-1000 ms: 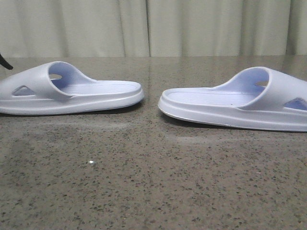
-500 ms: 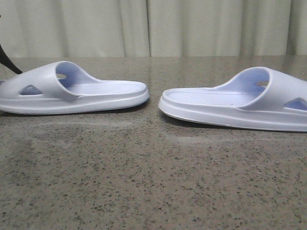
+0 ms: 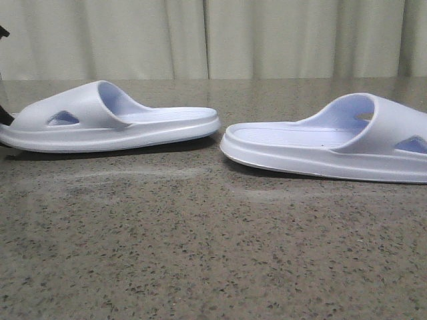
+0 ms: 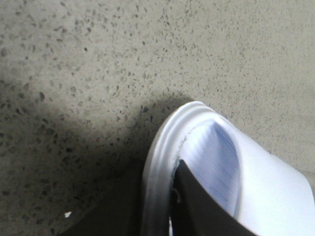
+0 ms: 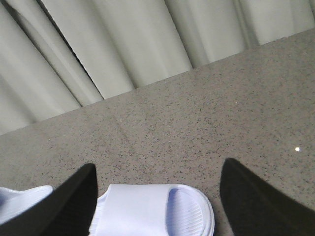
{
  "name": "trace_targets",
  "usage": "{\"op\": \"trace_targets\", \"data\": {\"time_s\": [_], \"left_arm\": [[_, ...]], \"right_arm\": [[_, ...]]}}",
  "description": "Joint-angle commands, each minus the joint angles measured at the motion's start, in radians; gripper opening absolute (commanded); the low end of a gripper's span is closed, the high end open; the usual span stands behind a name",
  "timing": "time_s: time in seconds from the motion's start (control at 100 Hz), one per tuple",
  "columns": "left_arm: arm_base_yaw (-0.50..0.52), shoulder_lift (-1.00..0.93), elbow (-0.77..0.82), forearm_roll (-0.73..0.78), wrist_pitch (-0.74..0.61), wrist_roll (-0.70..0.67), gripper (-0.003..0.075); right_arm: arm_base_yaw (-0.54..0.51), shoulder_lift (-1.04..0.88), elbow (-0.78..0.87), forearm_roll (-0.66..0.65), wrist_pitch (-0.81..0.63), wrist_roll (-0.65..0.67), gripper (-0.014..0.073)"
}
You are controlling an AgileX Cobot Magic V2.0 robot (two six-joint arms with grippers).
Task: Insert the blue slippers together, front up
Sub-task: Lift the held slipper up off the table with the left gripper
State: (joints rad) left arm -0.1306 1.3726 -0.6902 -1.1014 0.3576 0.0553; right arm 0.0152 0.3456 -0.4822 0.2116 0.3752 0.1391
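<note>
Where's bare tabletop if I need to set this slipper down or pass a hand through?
Widest free patch: the table in front of both slippers. A bare strip also lies behind them, up to the curtain. It is tight between the left slipper and the right slipper, whose heels nearly meet.

Right slipper: toe end cut off by front view's right edge. Left slipper: toe reaches left edge, where only dark sliver of left gripper shows. Left wrist view: slipper blurred, cut by frame edge, far side hidden; jaws only partly visible. Right wrist view: right gripper fingertips cropped; slipper partly hidden behind finger.
</note>
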Motion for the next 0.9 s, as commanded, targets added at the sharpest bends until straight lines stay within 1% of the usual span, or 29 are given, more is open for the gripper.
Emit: {"op": "trace_targets", "data": {"time_s": [0.0, 0.2, 0.32, 0.48, 0.62, 0.76, 0.89], "left_arm": [[-0.006, -0.019, -0.019, -0.014, -0.018, 0.008, 0.0017], [-0.006, -0.025, -0.019, -0.039, -0.008, 0.032, 0.0024], [-0.006, -0.055, -0.019, -0.106, 0.003, 0.100, 0.0030], [-0.006, -0.133, -0.019, -0.172, 0.003, 0.136, 0.0030], [-0.006, -0.217, -0.019, -0.202, 0.021, 0.136, 0.0030], [-0.006, -0.300, -0.019, -0.244, 0.068, 0.136, 0.0029], [-0.006, -0.373, -0.019, -0.281, 0.105, 0.136, 0.0029]], "right_arm": [[-0.007, 0.016, -0.034, 0.003, -0.085, -0.005, 0.0456], [-0.007, 0.016, -0.034, 0.003, -0.085, -0.005, 0.0456], [-0.007, 0.016, -0.034, 0.003, -0.085, -0.005, 0.0456], [-0.007, 0.016, -0.034, 0.003, -0.085, -0.005, 0.0456], [-0.007, 0.016, -0.034, 0.003, -0.085, -0.005, 0.0456], [-0.007, 0.016, -0.034, 0.003, -0.085, -0.005, 0.0456], [-0.007, 0.016, -0.034, 0.003, -0.057, -0.005, 0.0456]]}}
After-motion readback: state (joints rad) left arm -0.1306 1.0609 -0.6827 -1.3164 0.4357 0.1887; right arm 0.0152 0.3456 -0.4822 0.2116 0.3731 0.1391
